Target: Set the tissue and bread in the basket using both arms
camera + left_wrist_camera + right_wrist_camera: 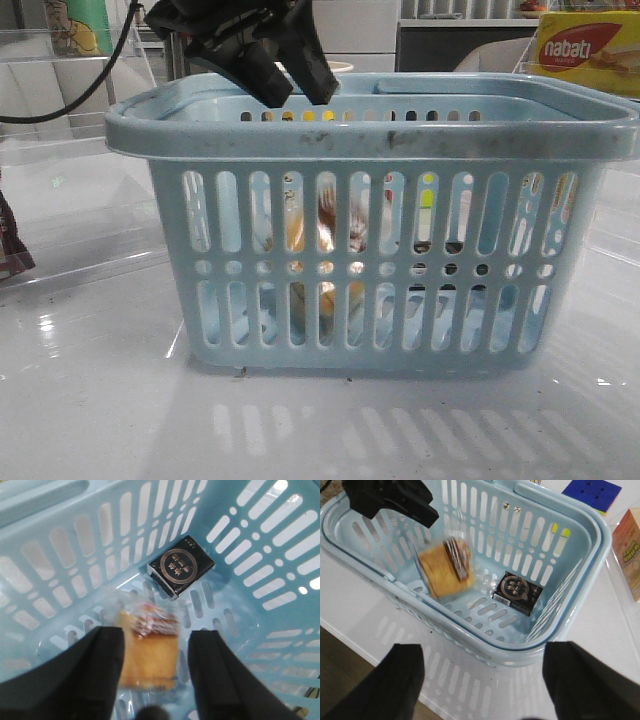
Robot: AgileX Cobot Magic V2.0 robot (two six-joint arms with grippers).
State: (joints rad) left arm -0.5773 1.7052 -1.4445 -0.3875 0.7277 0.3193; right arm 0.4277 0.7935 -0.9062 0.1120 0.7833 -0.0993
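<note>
Lying blurred inside the basket (pixel 600 540) near a small black pack (pixel 517 591), the bread (pixel 445 566) looks light, soft and crushable in slippery film; left gripper (pixel 156 665) and right gripper (pixel 482 677) jaws stand apart, empty

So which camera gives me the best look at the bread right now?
The right wrist view: the bread shows from above, blurred, inside the basket below the open left gripper. The left wrist view shows it close between the fingers. The front view gives only blurred glimpses through the slots.
</note>
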